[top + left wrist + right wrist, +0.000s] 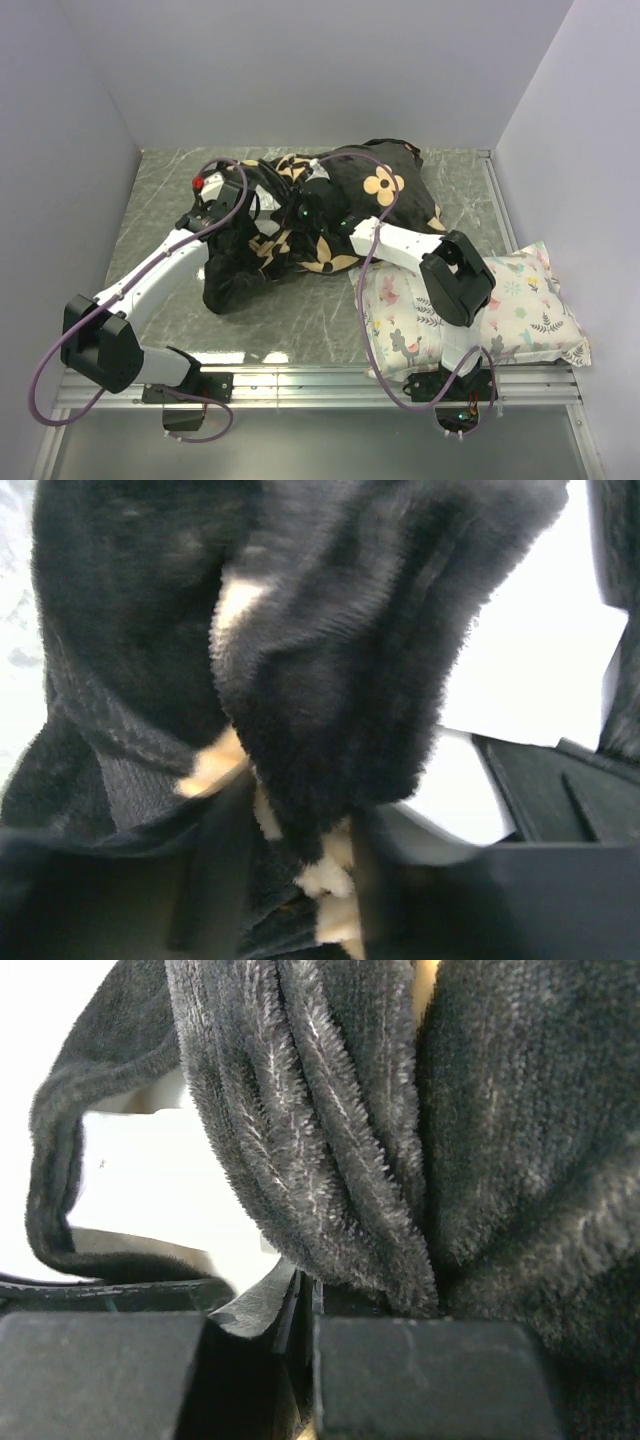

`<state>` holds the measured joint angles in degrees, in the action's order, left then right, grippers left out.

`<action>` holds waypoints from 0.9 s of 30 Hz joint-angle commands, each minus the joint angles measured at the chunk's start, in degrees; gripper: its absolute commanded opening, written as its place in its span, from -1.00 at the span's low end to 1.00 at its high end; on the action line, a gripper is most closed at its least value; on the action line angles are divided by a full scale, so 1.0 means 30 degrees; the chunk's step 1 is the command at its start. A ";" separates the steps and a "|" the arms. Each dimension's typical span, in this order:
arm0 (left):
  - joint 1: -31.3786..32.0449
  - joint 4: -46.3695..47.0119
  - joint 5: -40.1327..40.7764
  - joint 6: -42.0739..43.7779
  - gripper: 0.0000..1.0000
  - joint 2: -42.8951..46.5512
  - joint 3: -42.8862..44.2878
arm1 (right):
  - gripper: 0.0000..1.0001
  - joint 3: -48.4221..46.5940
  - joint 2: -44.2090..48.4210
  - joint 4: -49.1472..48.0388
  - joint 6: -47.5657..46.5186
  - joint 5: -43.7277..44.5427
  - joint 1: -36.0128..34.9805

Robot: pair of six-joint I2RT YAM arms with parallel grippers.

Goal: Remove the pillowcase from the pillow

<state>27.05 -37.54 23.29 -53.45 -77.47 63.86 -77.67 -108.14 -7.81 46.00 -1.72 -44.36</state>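
Observation:
The black plush pillowcase (385,190) with tan flower motifs lies bunched in the middle of the table. Part of a plain white pillow shows in the top view, in the cover's opening. My left gripper (248,212) is at the cover's left side, closing on a fold of black and tan plush (330,730) that runs down between its fingers (215,880). My right gripper (302,215) is at the cover's middle, shut on a bunch of the same fabric (330,1160). I cannot tell what the bright white patches behind the fabric in both wrist views are.
A smaller white pillow with pastel floral print (520,300) lies at the front right, partly under my right arm. The grey marbled table (160,200) is walled on the left, back and right. A metal rail (320,385) runs along the near edge.

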 commanded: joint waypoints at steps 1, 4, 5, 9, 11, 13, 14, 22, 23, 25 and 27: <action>0.0008 0.0181 0.0381 0.0122 -0.39 0.0335 -0.0453 | -1.00 -0.0242 0.0860 0.1135 -0.0479 0.1828 0.0517; -0.0458 0.0033 0.0148 0.0327 -0.85 0.0949 -0.1271 | -1.00 -0.0769 0.1152 0.1897 -0.0596 0.2066 0.1364; -0.0693 0.0091 -0.0027 0.0356 -0.90 0.1328 -0.1536 | -1.00 -0.1264 0.1182 0.2308 -0.0596 0.2269 0.1687; -0.2099 0.0296 -0.0994 0.0560 -0.99 0.2326 -0.2767 | -1.00 -0.1913 0.1707 0.3249 -0.0189 0.2184 0.3182; -0.2978 0.0384 -0.1725 0.0648 -0.99 0.2794 -0.3470 | -1.00 -0.2204 0.1943 0.3570 0.0018 0.2212 0.4002; -0.3593 0.0326 -0.2165 0.0737 -0.99 0.3088 -0.4055 | -1.00 -0.2556 0.2002 0.4066 0.0165 0.2184 0.4472; -0.3741 0.0326 -0.2225 0.0824 -0.99 0.3264 -0.4232 | -1.00 -0.2935 0.2003 0.4185 0.0165 0.2125 0.4909; -0.7279 0.2372 -0.4711 -0.0346 -0.99 0.2652 -0.8119 | -1.00 -0.3671 0.2149 0.4918 0.0341 0.1920 0.5791; -0.7461 0.3420 -0.5035 -0.0521 -0.99 0.2128 -0.8624 | -1.00 -0.3584 0.2207 0.4948 0.0370 0.1833 0.5879; -0.7522 0.4277 -0.5769 -0.0989 -0.99 0.1336 -0.9681 | -1.00 -0.3437 0.2471 0.4802 0.0283 0.1598 0.6055; -0.7522 0.5683 -0.6760 -0.1486 -0.99 -0.0070 -1.0237 | -1.00 -0.3699 0.2413 0.5122 -0.0154 0.1626 0.5968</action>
<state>7.31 -14.09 -0.99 -58.33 -72.69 38.28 -84.90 -106.02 10.09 48.07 -9.41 -33.39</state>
